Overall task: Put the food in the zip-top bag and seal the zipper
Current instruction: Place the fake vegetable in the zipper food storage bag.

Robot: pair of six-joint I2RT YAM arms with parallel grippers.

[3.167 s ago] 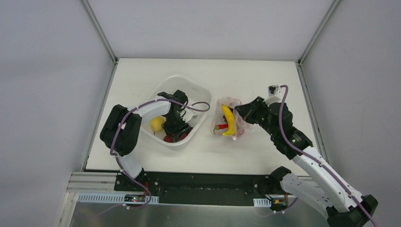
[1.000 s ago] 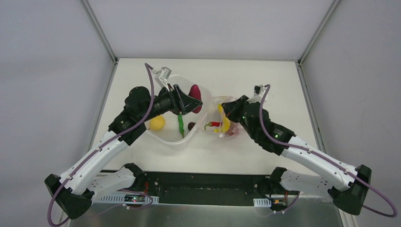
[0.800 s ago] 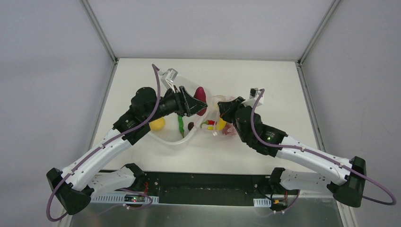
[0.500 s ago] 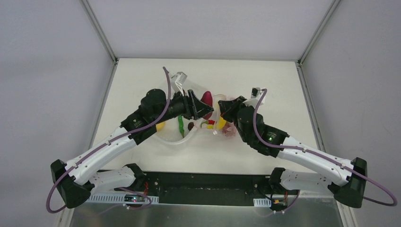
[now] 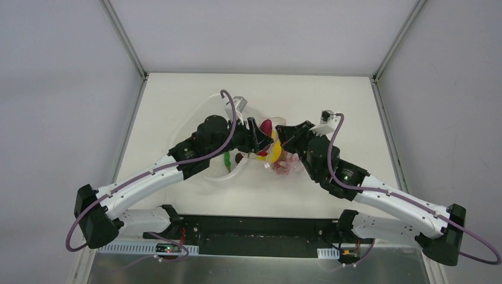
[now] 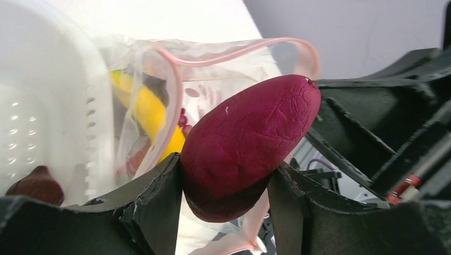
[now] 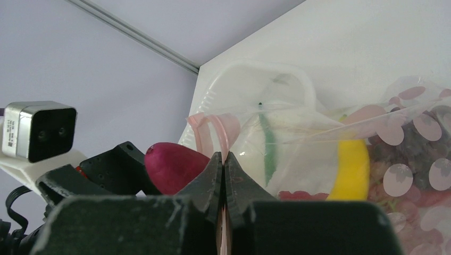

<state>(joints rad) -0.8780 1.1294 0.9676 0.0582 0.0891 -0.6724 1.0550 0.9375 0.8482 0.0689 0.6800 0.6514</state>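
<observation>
My left gripper (image 5: 264, 134) is shut on a dark magenta oval toy food (image 5: 266, 126) and holds it at the open mouth of the clear zip-top bag (image 5: 285, 163). In the left wrist view the food (image 6: 250, 138) sits between my fingers (image 6: 154, 207), just in front of the pink zipper strip (image 6: 213, 47). My right gripper (image 7: 223, 159) is shut on the zipper strip (image 7: 213, 127) and holds the mouth up. The banana (image 7: 351, 164), red chili (image 7: 303, 195) and dark grapes (image 7: 423, 133) lie in the bag. The green chili (image 5: 227, 161) lies in the tub. The round yellow fruit is hidden.
The white translucent tub (image 5: 235, 173) stands left of the bag, mostly under my left arm, with a small dark brown piece (image 5: 238, 157) inside. My two grippers are nearly touching over the bag (image 6: 383, 122). Grey walls surround the white table (image 5: 177, 94).
My left arm lifted the magenta food out of the tub and carried it right to the bag's mouth. My right gripper kept its hold on the bag's edge, shifting slightly.
</observation>
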